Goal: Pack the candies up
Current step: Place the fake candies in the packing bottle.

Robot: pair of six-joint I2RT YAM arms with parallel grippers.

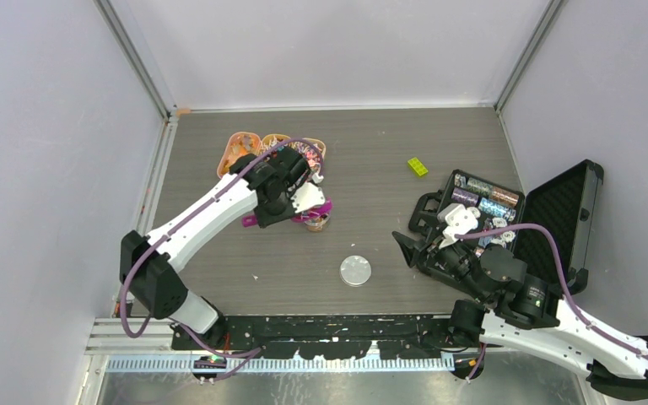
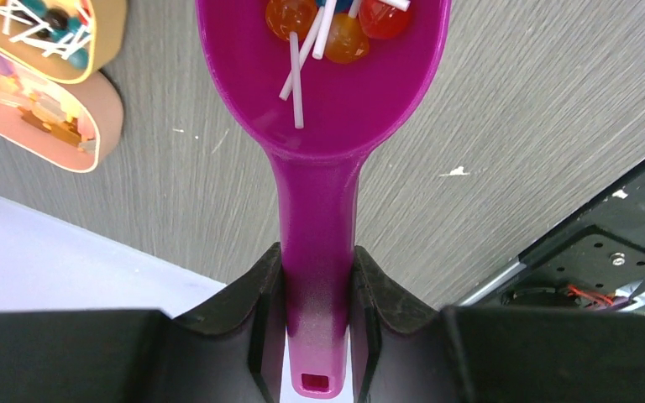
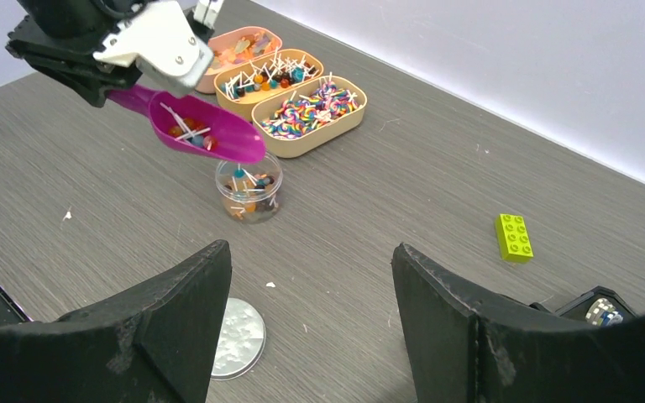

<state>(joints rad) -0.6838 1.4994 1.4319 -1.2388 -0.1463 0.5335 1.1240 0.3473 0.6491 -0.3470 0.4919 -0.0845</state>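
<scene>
My left gripper is shut on the handle of a magenta scoop. The scoop carries a few orange and red candies with white sticks. In the right wrist view the scoop hangs just above a small clear jar that holds several candies. From above, the left gripper and the jar sit near the table's middle left. My right gripper is open and empty, high over the table beside a round silver lid.
Three oval trays of candies stand at the back: pink, tan and tan. A yellow-green toy brick lies at mid right. An open black case of chips stands at the right. The lid lies near the front.
</scene>
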